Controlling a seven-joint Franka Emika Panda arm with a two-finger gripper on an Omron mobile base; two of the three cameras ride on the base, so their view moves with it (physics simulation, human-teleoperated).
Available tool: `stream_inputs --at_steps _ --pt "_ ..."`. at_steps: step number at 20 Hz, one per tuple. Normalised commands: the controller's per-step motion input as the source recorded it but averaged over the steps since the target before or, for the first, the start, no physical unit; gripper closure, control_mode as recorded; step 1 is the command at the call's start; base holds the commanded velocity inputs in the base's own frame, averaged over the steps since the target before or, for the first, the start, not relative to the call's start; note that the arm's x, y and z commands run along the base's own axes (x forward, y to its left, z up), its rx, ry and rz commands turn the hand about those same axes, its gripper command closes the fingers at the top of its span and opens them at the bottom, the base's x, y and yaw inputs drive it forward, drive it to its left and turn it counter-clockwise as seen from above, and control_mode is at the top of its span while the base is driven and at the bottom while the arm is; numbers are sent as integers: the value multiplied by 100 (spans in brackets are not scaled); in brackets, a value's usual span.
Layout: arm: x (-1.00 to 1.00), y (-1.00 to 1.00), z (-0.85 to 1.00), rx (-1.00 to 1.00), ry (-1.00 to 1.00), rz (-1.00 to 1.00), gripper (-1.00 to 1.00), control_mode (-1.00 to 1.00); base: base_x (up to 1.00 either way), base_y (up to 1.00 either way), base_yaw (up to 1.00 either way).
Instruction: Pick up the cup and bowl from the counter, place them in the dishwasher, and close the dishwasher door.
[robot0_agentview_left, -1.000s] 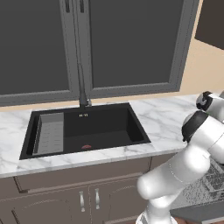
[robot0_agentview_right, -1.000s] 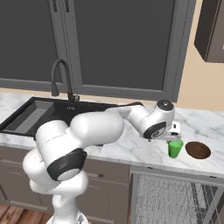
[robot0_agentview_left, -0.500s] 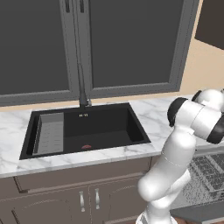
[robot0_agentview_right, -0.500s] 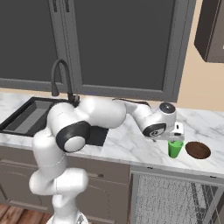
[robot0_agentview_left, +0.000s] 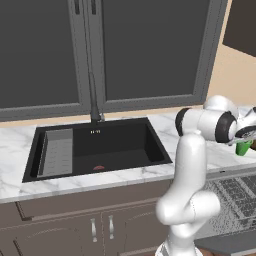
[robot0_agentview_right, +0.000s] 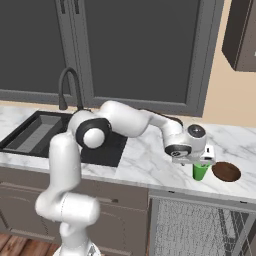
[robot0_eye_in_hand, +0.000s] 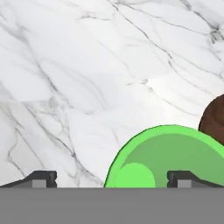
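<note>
— What's changed over the last second?

— The arm has swung right, so the two-finger tool (robot0_agentview_right: 199, 161) now hangs right over the small green plastic cup (robot0_agentview_right: 200, 171) — fingertips (robot0_eye_in_hand: 41, 179) spread wide, one over its rim, gripping nothing.

— And the cup?

— Upright on the white marble bench (robot0_agentview_right: 150, 160), just beside the round brown bowl (robot0_agentview_right: 226, 171). A descent looks next; the grey wire-rack dishwasher (robot0_agentview_right: 210, 230) waits open below.
</note>
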Motion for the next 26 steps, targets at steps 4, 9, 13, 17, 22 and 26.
stream_inputs --at_steps 4,9,13,17,22,26 --pt "25 -33 -19 0 0 0 100 -100 0 0 0" --pt "21 -27 -16 2 0 0 100 -100 0 0 0" --pt "4 -17 -9 6 0 0 100 -100 0 0 0" --pt "0 2 -17 8 0 0 100 -100 0 0 0" --pt "-10 29 -6 8 -5 0 100 -100 0 0 0" --pt "-24 34 6 10 -14 0 100 -100 0 0 0"
